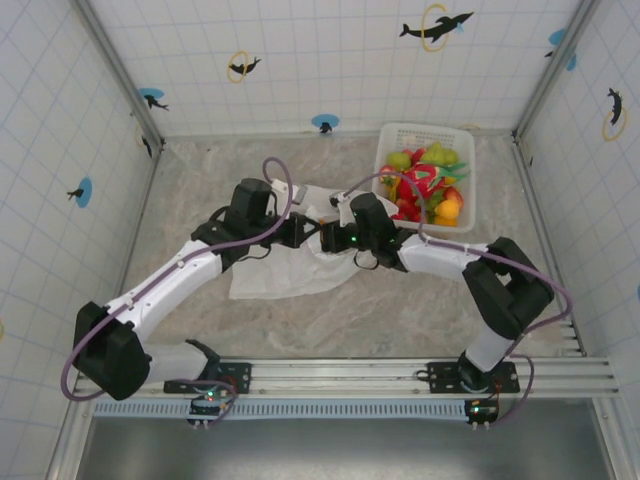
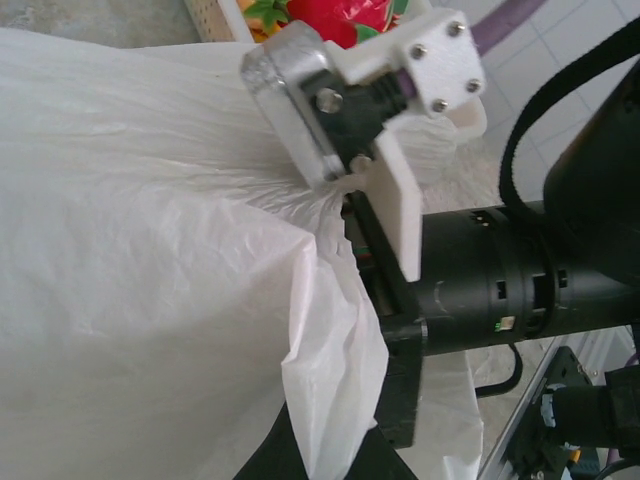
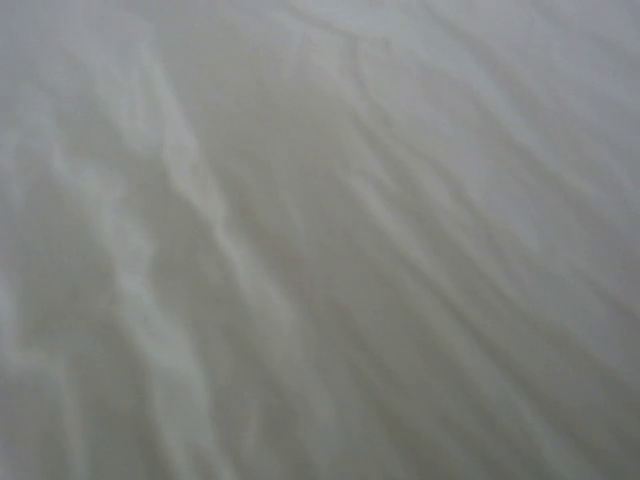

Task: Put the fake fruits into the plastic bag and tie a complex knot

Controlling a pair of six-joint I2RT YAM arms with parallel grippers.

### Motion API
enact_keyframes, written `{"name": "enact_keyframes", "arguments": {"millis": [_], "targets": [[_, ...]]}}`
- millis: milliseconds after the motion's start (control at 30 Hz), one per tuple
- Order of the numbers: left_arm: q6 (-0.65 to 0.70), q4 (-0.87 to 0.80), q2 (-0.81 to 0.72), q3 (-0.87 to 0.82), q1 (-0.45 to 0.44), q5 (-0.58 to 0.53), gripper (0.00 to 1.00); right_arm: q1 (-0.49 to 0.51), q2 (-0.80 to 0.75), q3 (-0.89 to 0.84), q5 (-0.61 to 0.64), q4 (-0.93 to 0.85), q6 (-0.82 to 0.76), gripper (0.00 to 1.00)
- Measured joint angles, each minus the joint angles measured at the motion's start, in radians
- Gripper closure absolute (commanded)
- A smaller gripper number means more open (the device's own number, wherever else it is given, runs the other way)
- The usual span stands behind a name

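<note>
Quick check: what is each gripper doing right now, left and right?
Left gripper: shut, apparently pinching the plastic bag.
Right gripper: cannot tell; its fingertips are buried in the bag's folds.

Marbled beige table (image 1: 400, 310), crumpled plastic bag (image 1: 272, 280) under left gripper (image 1: 307, 231) and right gripper (image 1: 330, 222), white lattice basket (image 1: 466, 190) just beyond the right one.

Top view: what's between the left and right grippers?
The thin translucent white plastic bag: its bunched film sits between the left gripper and the right gripper. The top view shows it, and the left wrist view shows the gathers close up.
</note>
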Motion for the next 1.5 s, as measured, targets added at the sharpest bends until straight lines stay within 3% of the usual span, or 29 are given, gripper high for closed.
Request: {"name": "enact_keyframes", "arguments": {"millis": [400, 900, 1233, 1500], "targets": [[-0.047, 0.012, 0.000, -0.030, 0.047, -0.004, 1.00, 0.017, 0.143, 0.077, 0.011, 0.075, 0.068, 0.28], [-0.064, 0.043, -0.045, -0.139, 0.188, 0.015, 1.00, 0.030, 0.163, 0.101, -0.032, 0.085, 0.104, 0.23], [-0.048, 0.016, -0.101, -0.151, 0.226, 0.014, 1.00, -0.026, -0.114, 0.098, 0.009, -0.135, 0.031, 0.09], [-0.040, 0.002, -0.105, -0.151, 0.232, 0.015, 1.00, -0.208, -0.345, -0.082, -0.105, -0.164, -0.062, 0.02]]}}
